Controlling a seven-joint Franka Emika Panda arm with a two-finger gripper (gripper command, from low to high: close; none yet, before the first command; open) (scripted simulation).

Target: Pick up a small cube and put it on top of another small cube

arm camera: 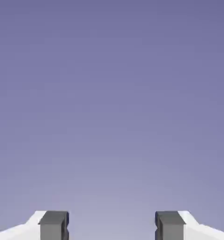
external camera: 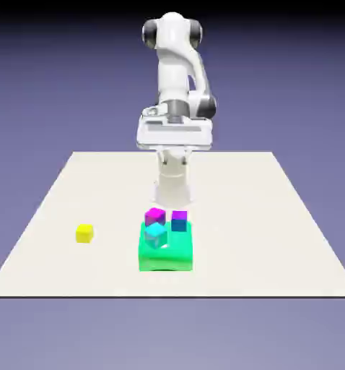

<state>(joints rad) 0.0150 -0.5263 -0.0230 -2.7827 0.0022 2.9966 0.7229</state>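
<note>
I am before the pick: my claw (arm camera: pixel 112 227) is spread and empty, far above the bench (external camera: pixel 276 238), so next I must lower it to the small bright yellow cube (external camera: pixel 84 233) at the exterior view's left.

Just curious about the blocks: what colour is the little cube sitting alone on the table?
Bright yellow, plain with no pattern; the exterior view shows it best.

yellow cube (external camera: pixel 84 233) alone, left of green block (external camera: pixel 166 253)

Four small cubes: yellow cube (external camera: pixel 84 233), magenta cube (external camera: pixel 154 215), cyan cube (external camera: pixel 156 233), purple-topped cube (external camera: pixel 179 220); one green block (external camera: pixel 168 254).
</note>
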